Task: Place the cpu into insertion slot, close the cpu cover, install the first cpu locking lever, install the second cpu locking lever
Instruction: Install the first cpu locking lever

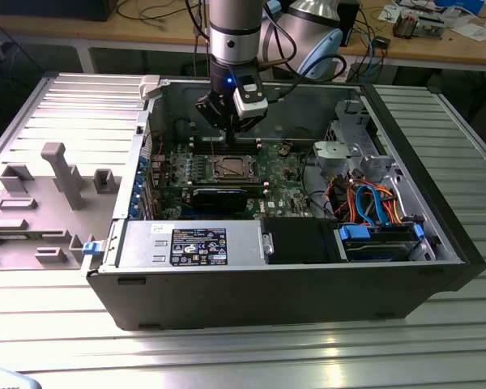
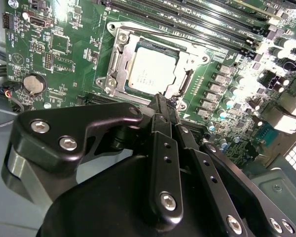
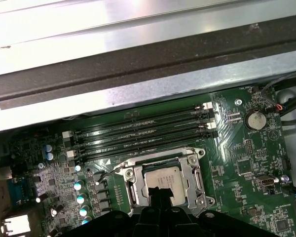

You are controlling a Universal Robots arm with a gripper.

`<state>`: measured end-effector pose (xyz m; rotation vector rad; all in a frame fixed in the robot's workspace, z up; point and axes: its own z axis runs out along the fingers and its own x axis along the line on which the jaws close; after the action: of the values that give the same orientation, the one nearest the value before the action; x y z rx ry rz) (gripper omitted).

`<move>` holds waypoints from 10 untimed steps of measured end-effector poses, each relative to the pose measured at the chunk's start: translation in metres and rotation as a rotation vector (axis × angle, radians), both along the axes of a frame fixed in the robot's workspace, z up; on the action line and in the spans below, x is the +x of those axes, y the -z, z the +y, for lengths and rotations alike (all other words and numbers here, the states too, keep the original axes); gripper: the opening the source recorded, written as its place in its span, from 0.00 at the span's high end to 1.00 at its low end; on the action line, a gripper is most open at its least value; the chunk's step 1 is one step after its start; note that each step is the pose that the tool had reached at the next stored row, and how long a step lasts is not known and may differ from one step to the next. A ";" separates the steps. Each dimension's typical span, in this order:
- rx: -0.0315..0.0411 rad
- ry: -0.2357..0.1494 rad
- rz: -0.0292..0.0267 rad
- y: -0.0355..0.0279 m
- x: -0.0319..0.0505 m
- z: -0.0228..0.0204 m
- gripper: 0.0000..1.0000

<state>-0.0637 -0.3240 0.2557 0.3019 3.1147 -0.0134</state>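
The cpu [image 2: 150,71] lies flat in the insertion slot [image 2: 110,83] on the green board, its silver top showing in both wrist views [image 3: 163,178]. The cpu cover [image 2: 122,52] lies down around the chip, framing it through its square window. A thin lever rod [image 2: 158,37] runs along one side of the socket. My gripper [image 2: 162,101] is shut with nothing between its fingers, its tip hovering at the edge of the socket just off the chip. In the exterior view the gripper [image 1: 227,134] hangs above the socket [image 1: 231,168] inside the open computer case.
Long memory slots [image 3: 143,131] run beside the socket toward the case wall [image 3: 138,74]. A coin battery [image 2: 33,84] sits on the board. A black card [image 1: 220,197] lies in front of the socket. Drive cage and cables [image 1: 373,203] stand at the exterior view's right.
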 end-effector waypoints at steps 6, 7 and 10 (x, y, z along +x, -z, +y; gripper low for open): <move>0.0000 -0.009 0.0000 0.0000 0.0000 0.0000 0.89; -0.0001 -0.010 0.0000 0.0000 0.0000 0.0000 0.89; 0.0000 -0.015 0.0000 0.0000 0.0000 0.0000 0.89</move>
<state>-0.0637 -0.3240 0.2557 0.2779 3.1169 -0.0133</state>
